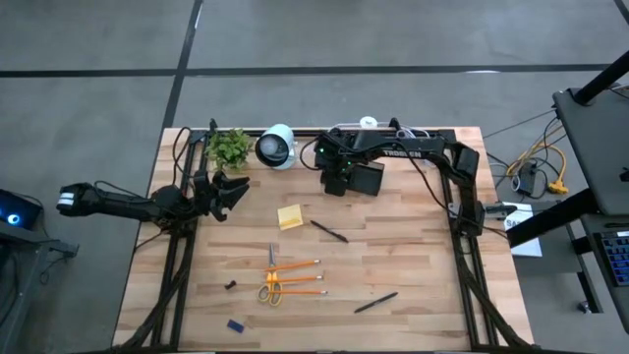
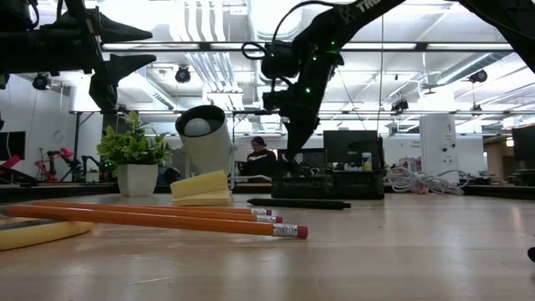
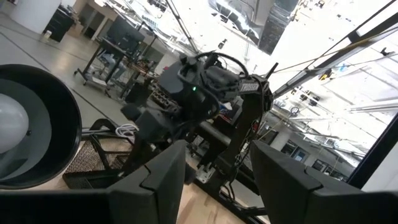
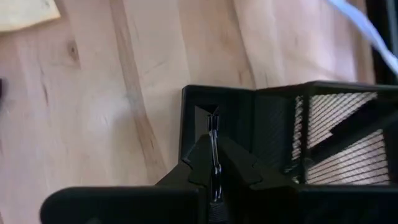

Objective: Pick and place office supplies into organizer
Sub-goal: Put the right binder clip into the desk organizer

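Waiting at nine o'clock, the left claw (image 1: pixel 228 193) hangs part open and empty. Pad (image 1: pixel 290 217), pens (image 1: pixel 329 231), pencils (image 1: pixel 295 278) and scissors (image 1: pixel 271 280) lie mid-table. At one o'clock the right claw (image 4: pixel 214 163) sits pinched shut over the organizer (image 1: pixel 359 177); it could snag the rim. Contents: cannot tell.

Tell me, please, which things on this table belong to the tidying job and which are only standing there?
Belong to the job:
organizer
sticky-note pad
scissors
orange pencils
two black pens and
small dark clip
small blue piece

Only standing there:
potted plant
white round device
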Controlling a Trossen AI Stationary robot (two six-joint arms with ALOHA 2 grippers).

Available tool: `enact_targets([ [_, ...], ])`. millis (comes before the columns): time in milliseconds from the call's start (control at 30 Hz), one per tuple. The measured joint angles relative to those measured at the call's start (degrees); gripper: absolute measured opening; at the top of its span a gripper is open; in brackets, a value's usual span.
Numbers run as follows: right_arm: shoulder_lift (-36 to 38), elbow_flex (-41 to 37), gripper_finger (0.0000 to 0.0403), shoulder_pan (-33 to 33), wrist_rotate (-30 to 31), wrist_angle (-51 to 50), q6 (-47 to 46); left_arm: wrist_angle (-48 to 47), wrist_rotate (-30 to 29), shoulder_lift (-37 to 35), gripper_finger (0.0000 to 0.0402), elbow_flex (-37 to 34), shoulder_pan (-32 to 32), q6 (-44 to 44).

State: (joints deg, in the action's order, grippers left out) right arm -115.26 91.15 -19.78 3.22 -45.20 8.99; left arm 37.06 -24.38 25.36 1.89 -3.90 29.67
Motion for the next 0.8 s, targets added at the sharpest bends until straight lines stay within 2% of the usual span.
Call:
enact_targets([
  [800,0.0,-3.6,0.0008,-0.2,0.0,1.6,0.1,0.0,0.0,0.0,0.0167,0.0,0.0,0.0],
])
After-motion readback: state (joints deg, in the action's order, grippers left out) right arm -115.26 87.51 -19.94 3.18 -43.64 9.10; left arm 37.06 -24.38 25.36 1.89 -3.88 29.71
